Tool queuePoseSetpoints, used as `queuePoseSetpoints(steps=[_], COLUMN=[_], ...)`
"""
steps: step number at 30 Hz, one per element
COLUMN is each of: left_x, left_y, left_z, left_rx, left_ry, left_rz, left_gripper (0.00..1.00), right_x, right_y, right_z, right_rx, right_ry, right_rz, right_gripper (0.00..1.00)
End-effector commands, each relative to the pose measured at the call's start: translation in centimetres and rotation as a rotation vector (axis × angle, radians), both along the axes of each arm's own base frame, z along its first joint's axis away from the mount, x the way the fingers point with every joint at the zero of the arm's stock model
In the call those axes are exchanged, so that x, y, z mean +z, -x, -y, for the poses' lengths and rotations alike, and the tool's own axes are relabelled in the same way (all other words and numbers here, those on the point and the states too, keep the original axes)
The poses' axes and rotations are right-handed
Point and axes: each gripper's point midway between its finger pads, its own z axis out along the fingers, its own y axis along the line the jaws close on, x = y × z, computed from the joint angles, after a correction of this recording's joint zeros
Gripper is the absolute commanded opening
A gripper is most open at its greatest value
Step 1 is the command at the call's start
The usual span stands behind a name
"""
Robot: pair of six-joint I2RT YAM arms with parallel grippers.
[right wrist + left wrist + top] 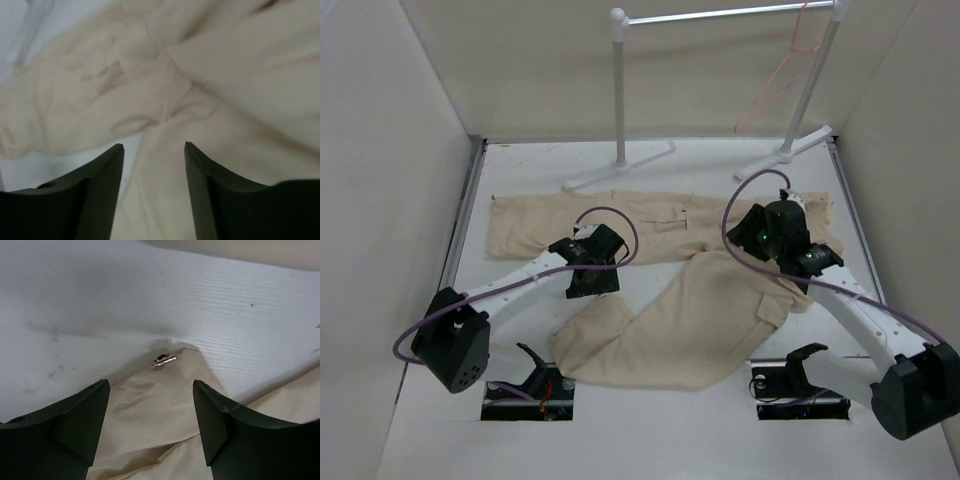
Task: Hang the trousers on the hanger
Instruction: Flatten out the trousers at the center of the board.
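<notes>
Now the trousers [690,300] lie spread mid-frame, one leg end near the left edge of the table [650,430]. The left gripper [150,387] and right gripper [153,146] hover over the cloth, fingers apart.

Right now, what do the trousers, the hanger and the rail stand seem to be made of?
Trousers: soft matte beige cloth, probably woven; it creases and lies limp. Hanger: thin pink-orange wire, perhaps coated metal; too fine to tell. Rail stand: rigid white tube, likely painted metal; faint sheen.

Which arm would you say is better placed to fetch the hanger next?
Probably the right: the hanger hangs at the rail's right end, beyond the right arm's open fingers.
</notes>
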Motion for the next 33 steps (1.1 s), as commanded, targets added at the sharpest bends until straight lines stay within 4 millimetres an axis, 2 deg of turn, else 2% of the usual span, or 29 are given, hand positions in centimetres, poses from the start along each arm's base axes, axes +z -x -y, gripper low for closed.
queuePoseSetpoints(steps=[1,3,5,8,13,17,18,19,20,22,24,26,28,30,31,33], left_x=[-1.3,-2.2,-2.8,-3.2,-2.1,-1.4,-1.2,-0.9,-0.6,-0.5,-0.6,-1.1,-1.9,-2.9,-3.4,-4.5], left_y=[0.3,0.1,-0.4,-1.6,-5.1,-7.3,-7.3,-7.0,-6.4,-4.7,-2.8,-0.9,0.5,0.9,0.9,0.6], left_z=[1.0,1.6,2.0,1.1,-0.8,-1.7,-1.6,-1.4,-1.2,-0.7,-0.2,0.4,1.1,1.2,1.3,1.0], left_rx=[-0.014,-0.033,-0.039,0.010,0.091,0.131,0.125,0.107,0.077,0.008,-0.048,-0.092,-0.117,-0.122,-0.121,-0.115], left_ry=[-0.001,-0.007,-0.014,-0.021,-0.011,-0.004,0.000,0.006,0.013,0.017,0.028,0.041,0.063,0.044,0.032,0.000], left_rz=[-0.032,-0.046,-0.053,-0.050,0.000,0.016,0.013,0.007,0.000,-0.027,-0.037,-0.075,-0.112,-0.135,-0.141,-0.151], left_gripper=[0.65,0.56,0.33,0.13,0.07,0.06,0.06,0.10,0.16,0.33,0.54,0.62,0.65,0.64,0.62,0.50], right_x=[-2.8,-4.4,-6.0,-7.9,-10.1,-11.7,-11.9,-12.3,-12.5,-13.2,-13.1,-12.5,-11.6,-10.9,-10.6,-9.9], right_y=[4.6,6.3,7.2,7.7,6.1,4.3,3.8,3.5,3.2,2.4,0.9,-1.3,-3.2,-5.1,-5.8,-7.0], right_z=[-0.4,-0.4,-0.4,-1.7,-3.9,-5.3,-5.5,-5.8,-6.0,-6.3,-5.9,-5.2,-4.4,-3.7,-3.5,-3.0], right_rx=[0.081,0.089,0.085,0.135,0.174,0.193,0.192,0.199,0.200,0.195,0.153,0.103,0.058,0.029,0.020,0.003], right_ry=[0.067,0.089,0.112,0.133,0.133,0.138,0.147,0.150,0.154,0.159,0.146,0.131,0.113,0.106,0.097,0.081], right_rz=[-0.101,-0.154,-0.193,-0.248,-0.284,-0.316,-0.321,-0.334,-0.339,-0.350,-0.341,-0.313,-0.286,-0.270,-0.265,-0.250], right_gripper=[0.62,0.67,0.68,0.67,0.66,0.60,0.54,0.42,0.31,0.15,0.09,0.08,0.08,0.08,0.08,0.08])
